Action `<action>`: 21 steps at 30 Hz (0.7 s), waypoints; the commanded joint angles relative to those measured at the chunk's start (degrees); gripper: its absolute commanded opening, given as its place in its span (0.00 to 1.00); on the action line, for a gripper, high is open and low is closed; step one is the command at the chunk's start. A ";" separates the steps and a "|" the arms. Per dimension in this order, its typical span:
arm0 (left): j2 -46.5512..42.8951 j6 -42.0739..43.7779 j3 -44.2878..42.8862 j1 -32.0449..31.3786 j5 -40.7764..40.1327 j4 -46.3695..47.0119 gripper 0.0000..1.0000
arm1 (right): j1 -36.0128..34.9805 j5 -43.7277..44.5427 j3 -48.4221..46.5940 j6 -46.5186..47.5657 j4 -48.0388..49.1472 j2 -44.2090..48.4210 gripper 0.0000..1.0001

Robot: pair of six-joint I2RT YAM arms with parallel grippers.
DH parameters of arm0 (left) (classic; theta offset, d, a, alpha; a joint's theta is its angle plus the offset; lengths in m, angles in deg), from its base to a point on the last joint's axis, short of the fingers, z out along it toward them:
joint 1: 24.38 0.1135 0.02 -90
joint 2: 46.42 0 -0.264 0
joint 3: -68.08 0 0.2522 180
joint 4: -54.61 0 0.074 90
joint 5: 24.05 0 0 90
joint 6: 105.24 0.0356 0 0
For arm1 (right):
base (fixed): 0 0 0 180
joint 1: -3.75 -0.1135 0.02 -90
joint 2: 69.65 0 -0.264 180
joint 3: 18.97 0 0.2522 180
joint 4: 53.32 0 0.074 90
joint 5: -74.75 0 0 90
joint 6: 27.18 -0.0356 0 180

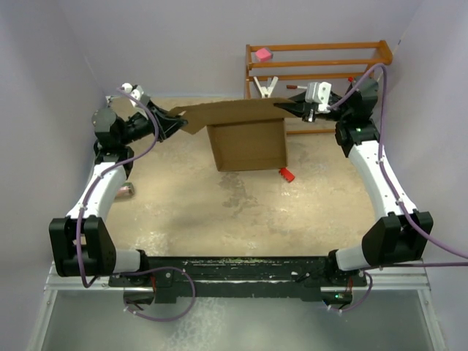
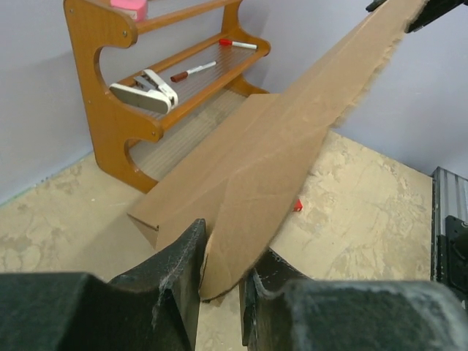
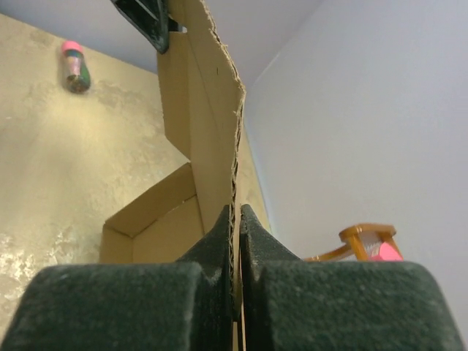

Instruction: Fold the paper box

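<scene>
The large plain brown corrugated-cardboard paper box (image 1: 248, 142) sits in the upper middle of the overhead view on the mottled beige table (image 1: 219, 212), just in front of the orange wooden shelf rack (image 1: 322, 47) at the upper right. Its long flap is raised off the table and stretched sideways between the two arms. At the left end of that flap, the left gripper (image 1: 175, 121) has its jaws a little apart. In the left wrist view the pointed tip of the flap lies between the black fingers (image 2: 175, 285) with its face showing, loosely framed rather than pinched flat. At the right end, the right gripper (image 1: 292, 110) is closed tight on the flap. In its wrist view the two fingers (image 3: 216, 238) press on either side of the corrugated edge, which runs up the middle of the frame, with the open inside of the box lower left. A small red block (image 1: 286, 174) lies on the table just beside the box's lower right corner. A small pink-capped bottle-like object (image 1: 126, 190) lies well apart, at the left of the frame near the left arm. On the rack, a pink block (image 1: 262, 54) rests on the top rail, and the left wrist view shows a white stapler-like tool (image 2: 144, 91) and two red-capped markers (image 2: 194, 71) on the lower shelves.
</scene>
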 commanded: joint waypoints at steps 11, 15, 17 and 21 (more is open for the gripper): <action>-4.97 2.71 -0.79 0.67 -10.58 -4.70 0.58 | 0.30 9.28 -0.50 0.58 14.46 -6.97 0.00; -7.92 3.60 0.32 1.14 -14.34 -7.47 0.64 | 0.81 11.84 -9.14 0.58 6.07 -10.88 0.00; -9.13 3.29 1.44 1.23 -14.49 -7.62 0.65 | 0.92 12.96 -13.33 0.58 0.40 -12.25 0.00; -11.72 2.82 2.55 1.32 -15.72 -10.80 0.66 | 1.05 11.41 -13.61 0.58 8.37 -12.66 0.00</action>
